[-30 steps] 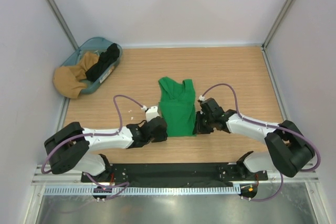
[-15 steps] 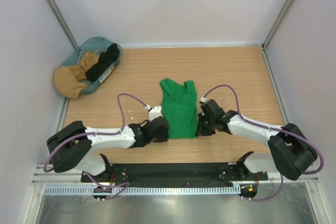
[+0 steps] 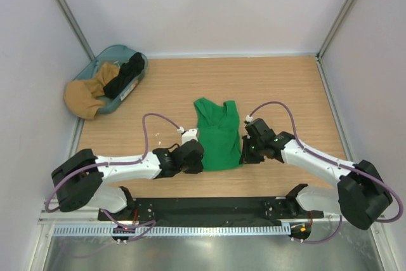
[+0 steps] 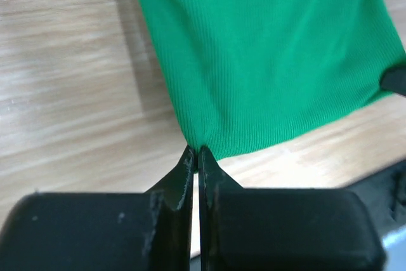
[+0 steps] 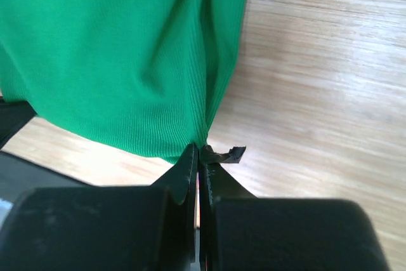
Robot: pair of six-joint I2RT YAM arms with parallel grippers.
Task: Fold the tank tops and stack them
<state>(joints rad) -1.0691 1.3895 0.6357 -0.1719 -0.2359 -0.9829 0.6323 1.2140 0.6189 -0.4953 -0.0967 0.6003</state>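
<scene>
Left gripper [image 4: 195,155] clamped on green tank top [image 4: 266,61] near-left hem corner; right gripper [image 5: 198,153] clamped on near-right corner. Garment lies on table [image 3: 285,93], straps far side; black tank top [image 3: 127,74] in basket [image 3: 119,47], far left.

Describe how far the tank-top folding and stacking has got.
Done: bright green ribbed tank top lies flat on the wooden table. In hand: left hand and right hand pinch its near corners. Left: folding it; black fabric garment sits in the blue basket.
</scene>
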